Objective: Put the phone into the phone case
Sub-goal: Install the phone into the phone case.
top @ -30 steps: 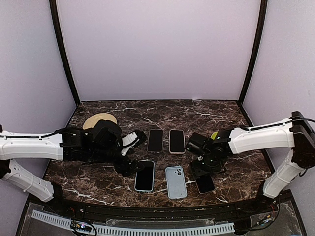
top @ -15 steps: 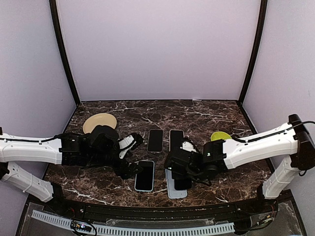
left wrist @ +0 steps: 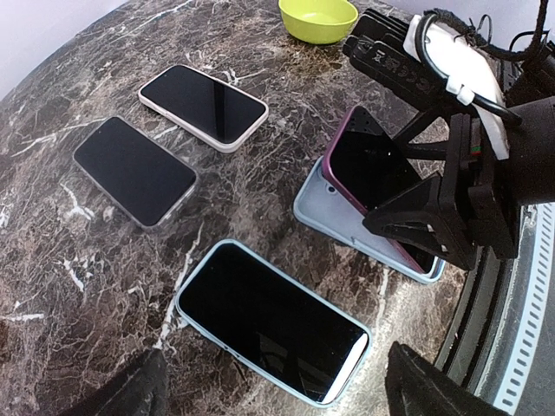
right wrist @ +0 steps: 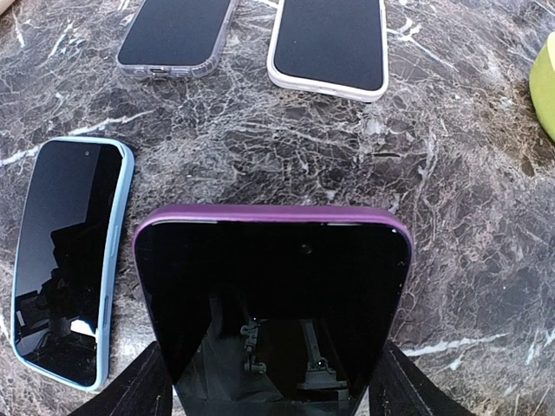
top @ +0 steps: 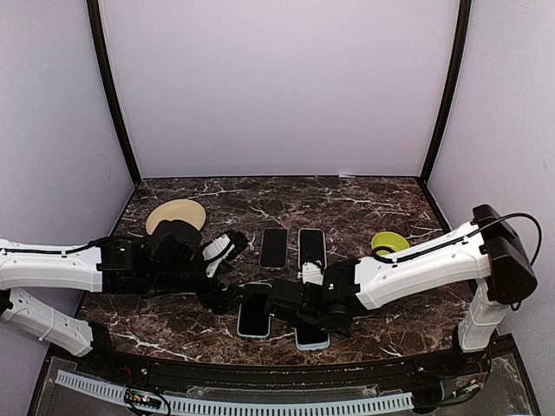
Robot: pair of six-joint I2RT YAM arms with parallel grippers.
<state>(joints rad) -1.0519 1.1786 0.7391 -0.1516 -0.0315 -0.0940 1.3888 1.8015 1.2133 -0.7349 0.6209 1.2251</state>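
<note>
Dark marble desk (top: 364,208): tan plate (top: 186,211) back-L, green bowl (top: 388,241) on R. Mid: clear-cased phone (top: 274,247) w/ white-cased phone (top: 312,247) just beside. Front: blue-cased phone (top: 254,316), screen up; pale blue case (left wrist: 305,201) near, on its R.

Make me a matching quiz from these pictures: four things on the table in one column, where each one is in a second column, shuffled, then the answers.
Things
1. purple phone
2. green bowl
3. tan plate
4. blue-cased phone

Places
A. left side of the table
B. lying flat, just ahead of the left gripper
C. held by the right gripper, over the pale blue case
D. right side of the table

Pairs: 1-C, 2-D, 3-A, 4-B
</note>
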